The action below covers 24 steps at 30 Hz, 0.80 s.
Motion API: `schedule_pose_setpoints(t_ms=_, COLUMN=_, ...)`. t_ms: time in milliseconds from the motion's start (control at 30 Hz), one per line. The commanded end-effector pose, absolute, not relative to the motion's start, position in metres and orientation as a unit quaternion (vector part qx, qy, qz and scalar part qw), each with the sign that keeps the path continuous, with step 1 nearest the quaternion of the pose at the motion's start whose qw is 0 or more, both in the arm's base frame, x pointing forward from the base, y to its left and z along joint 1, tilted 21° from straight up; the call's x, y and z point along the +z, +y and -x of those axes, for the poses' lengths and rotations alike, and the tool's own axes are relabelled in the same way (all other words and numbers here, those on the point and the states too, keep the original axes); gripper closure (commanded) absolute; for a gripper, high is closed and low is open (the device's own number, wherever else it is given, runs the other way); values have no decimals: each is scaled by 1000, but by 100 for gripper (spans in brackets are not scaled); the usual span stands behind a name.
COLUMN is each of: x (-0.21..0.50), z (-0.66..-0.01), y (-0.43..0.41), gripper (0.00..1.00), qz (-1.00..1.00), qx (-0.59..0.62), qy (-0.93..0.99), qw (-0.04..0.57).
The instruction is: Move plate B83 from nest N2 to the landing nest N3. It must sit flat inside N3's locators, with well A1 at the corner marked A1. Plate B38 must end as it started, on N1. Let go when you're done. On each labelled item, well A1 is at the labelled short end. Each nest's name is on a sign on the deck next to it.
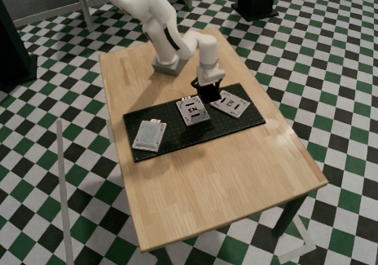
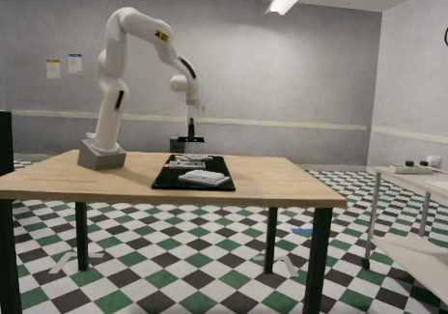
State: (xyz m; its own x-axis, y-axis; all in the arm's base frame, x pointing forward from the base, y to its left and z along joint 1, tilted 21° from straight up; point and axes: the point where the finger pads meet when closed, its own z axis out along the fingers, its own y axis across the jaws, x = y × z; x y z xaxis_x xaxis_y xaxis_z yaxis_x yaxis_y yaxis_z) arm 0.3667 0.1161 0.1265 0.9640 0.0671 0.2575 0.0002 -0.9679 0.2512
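Observation:
My gripper (image 1: 208,90) (image 2: 190,139) is shut on plate B83, a dark flat plate that I hold level in the air, well above the black deck (image 1: 195,121). In the top view the plate (image 1: 210,94) hangs over the gap between two grey nests. Nest N2 (image 1: 230,103) is at the right end of the deck, bare, with its name showing. Nest N3 (image 1: 192,110) is in the middle, also bare. Plate B38 (image 1: 149,135), pale grey, lies on nest N1 at the left end. I cannot read the labels on the plates.
The arm's grey base (image 1: 167,65) stands on the wooden table behind the deck. A second table (image 2: 415,171) with small items stands off to the right of the room.

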Motion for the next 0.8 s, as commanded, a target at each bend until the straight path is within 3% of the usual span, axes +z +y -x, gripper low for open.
schedule_pose_setpoints(t_ms=0, x=135, z=-363, y=92, gripper=100, qz=-983, qx=138, qy=16, qw=124)
schedule_pose_setpoints(t_ms=367, x=146, z=-354, y=41, gripper=100, qz=-983, qx=138, qy=16, qw=124)
schedule_pose_setpoints(t_ms=767, x=146, z=-354, y=41, gripper=100, qz=-983, qx=138, qy=16, qw=124)
